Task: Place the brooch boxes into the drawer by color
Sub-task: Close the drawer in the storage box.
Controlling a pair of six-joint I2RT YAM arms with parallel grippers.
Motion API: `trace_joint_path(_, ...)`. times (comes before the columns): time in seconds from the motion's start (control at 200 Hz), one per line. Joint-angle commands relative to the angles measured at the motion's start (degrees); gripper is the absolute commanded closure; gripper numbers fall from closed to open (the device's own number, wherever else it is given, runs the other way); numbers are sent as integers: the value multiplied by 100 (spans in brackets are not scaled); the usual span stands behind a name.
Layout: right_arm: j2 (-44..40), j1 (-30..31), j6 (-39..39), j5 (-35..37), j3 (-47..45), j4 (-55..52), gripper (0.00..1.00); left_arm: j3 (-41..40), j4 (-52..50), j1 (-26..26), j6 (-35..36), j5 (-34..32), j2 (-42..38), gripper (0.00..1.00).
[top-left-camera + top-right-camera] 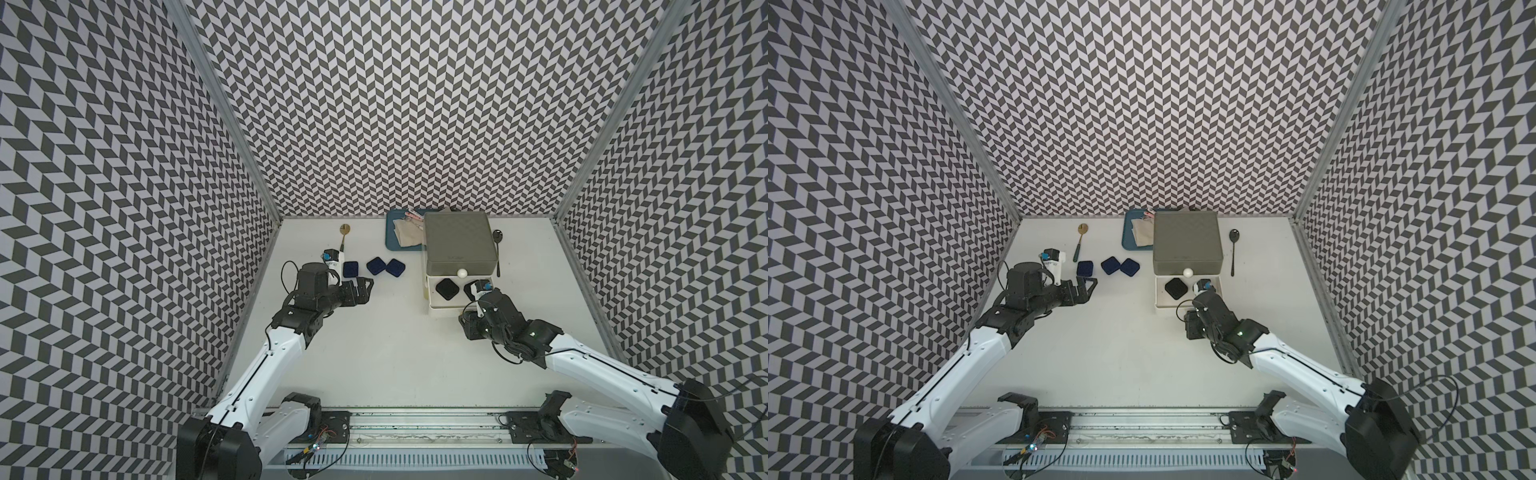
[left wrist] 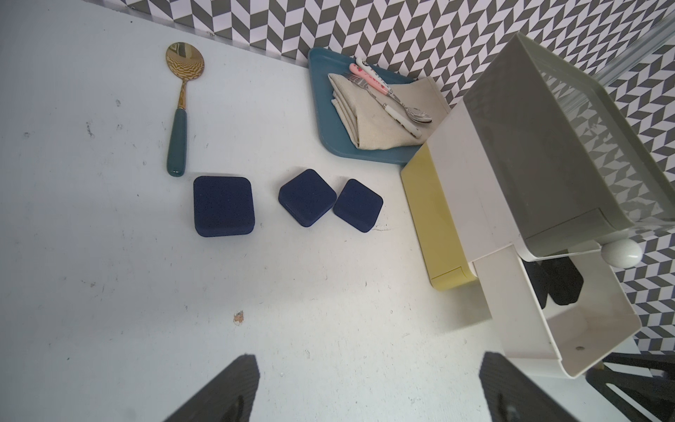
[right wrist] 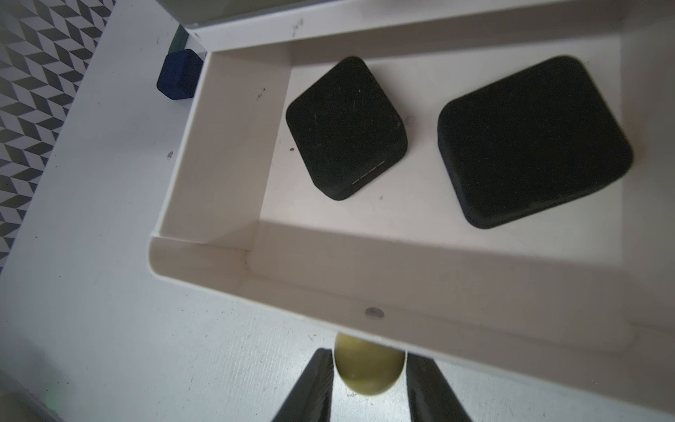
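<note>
Chest: the drawer chest (image 1: 459, 241) is seen at the back of the bench (image 1: 374, 353). Its grey tier (image 2: 548, 146) and yellow tier (image 2: 434, 219) are shut, and its white drawer (image 3: 219, 153) is drawn out toward the arms.
Black set: a first black box (image 3: 347, 128) and a second black box (image 3: 533, 140) are laid flat and apart inside the white drawer.
Navy set: a first navy box (image 2: 223, 206), a second navy box (image 2: 307, 197) and a third navy box (image 2: 358, 205) are left on the bench beside the chest. The last two lie just beside each other.
Red set: none is shown, and what the shut tiers hold cannot be told.
Right claw: the right claw (image 3: 369, 352) is closed narrowly on the yellowish knob (image 3: 367, 376) at the white drawer's front, with a pad against each side.
Left claw: the left claw (image 2: 369, 360) is held wide and empty above the bench near the navy set.
Progress: the black set is judged stowed as far as can be seen, and the navy set is not yet begun. The white drawer is judged to need shutting and another tier opening.
</note>
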Motion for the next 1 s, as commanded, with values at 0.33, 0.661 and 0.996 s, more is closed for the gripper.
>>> trace_joint_path(0.33,257,-78,-75,76,313,331,76,-61,-43,128,130,82,-152,0)
trace_joint_path(0.661,493,-354,-292,119,420,718,83,-86,-43,181,138,127,-168,0)
trace_joint_path(0.996,942,-559,-475,-105,588,1368,83,-165,1,224,156,144,-152,0)
